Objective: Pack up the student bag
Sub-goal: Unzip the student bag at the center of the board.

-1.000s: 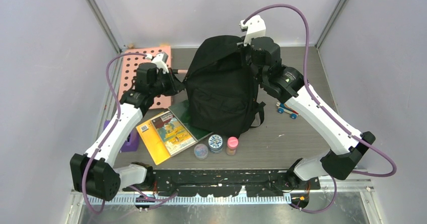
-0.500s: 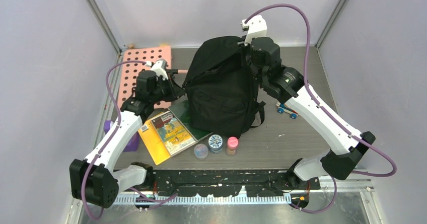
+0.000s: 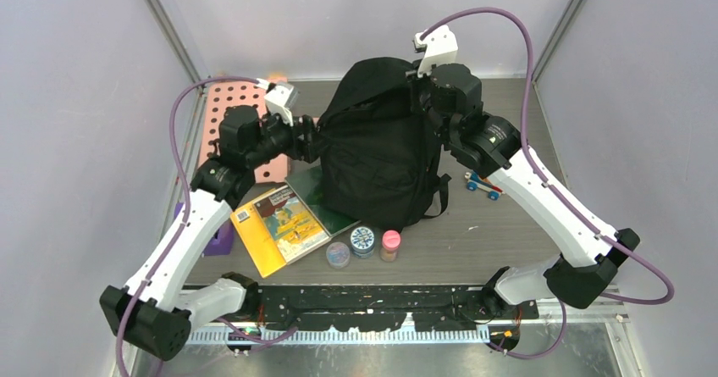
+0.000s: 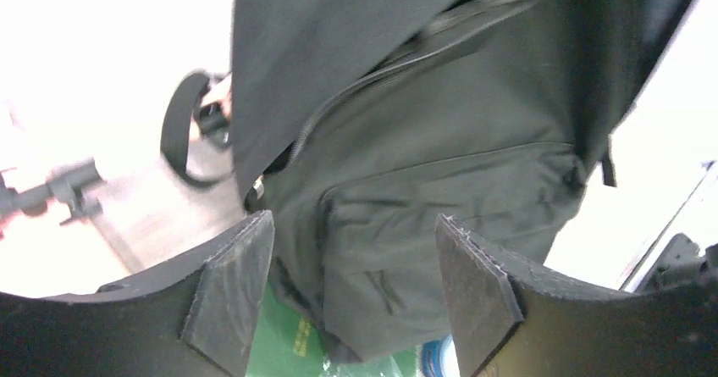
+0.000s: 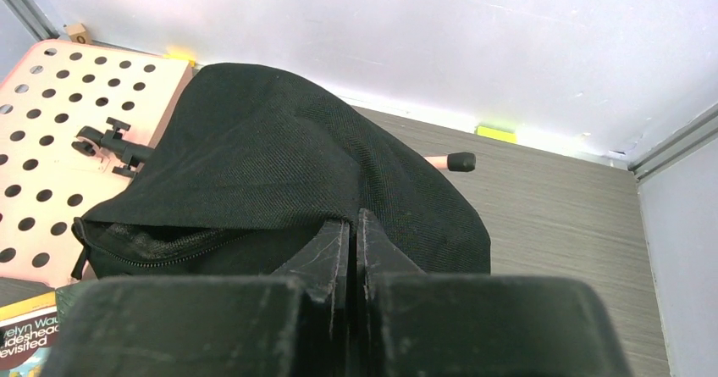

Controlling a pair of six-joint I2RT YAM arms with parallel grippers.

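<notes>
Left wrist: fingers (image 4: 229,301) apart, near student bag (image 4: 440,140).

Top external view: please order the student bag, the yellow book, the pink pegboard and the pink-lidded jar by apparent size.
1. student bag
2. pink pegboard (partly covered, so unsure)
3. yellow book
4. pink-lidded jar

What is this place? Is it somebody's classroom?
Probably not; more likely a robot testing booth. Plain walls close in a small table, a left arm and right arm are bolted at its near edge, and a student bag, a book and little jars are set out.
</notes>
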